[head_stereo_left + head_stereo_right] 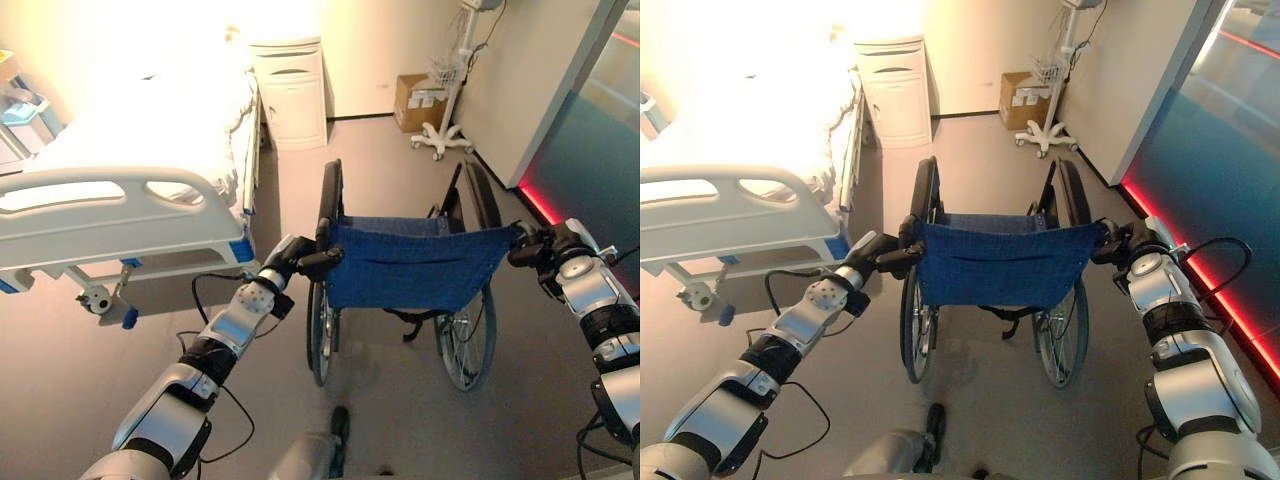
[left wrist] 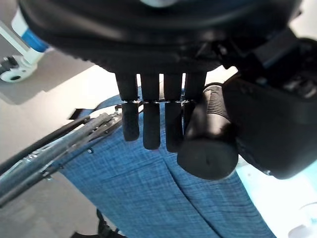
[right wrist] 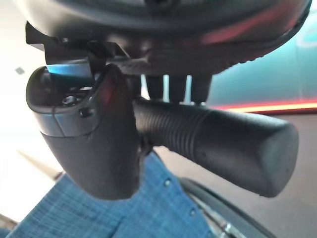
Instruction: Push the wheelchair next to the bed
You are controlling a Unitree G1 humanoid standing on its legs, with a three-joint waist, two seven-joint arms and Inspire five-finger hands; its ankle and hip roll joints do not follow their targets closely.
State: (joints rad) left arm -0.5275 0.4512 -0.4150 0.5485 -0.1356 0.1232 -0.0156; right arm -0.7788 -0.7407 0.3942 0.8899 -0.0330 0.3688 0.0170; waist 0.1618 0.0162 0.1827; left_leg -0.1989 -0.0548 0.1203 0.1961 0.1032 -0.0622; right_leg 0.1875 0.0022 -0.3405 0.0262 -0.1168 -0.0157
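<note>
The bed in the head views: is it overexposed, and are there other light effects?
In the left eye view the bed mattress is washed out to white, only the footboard stays readable; in the right eye view a red strip light glows along the wall base; in the left wrist view the left hand is dark against the blue fabric.

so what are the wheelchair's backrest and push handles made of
The backrest looks like blue woven fabric, matte, with a visible weave and a seam. The push handle looks like black rubber or soft plastic, matte, with ribbed grooves around it; which of the two is hard to tell. The right hand is closed on it.
</note>
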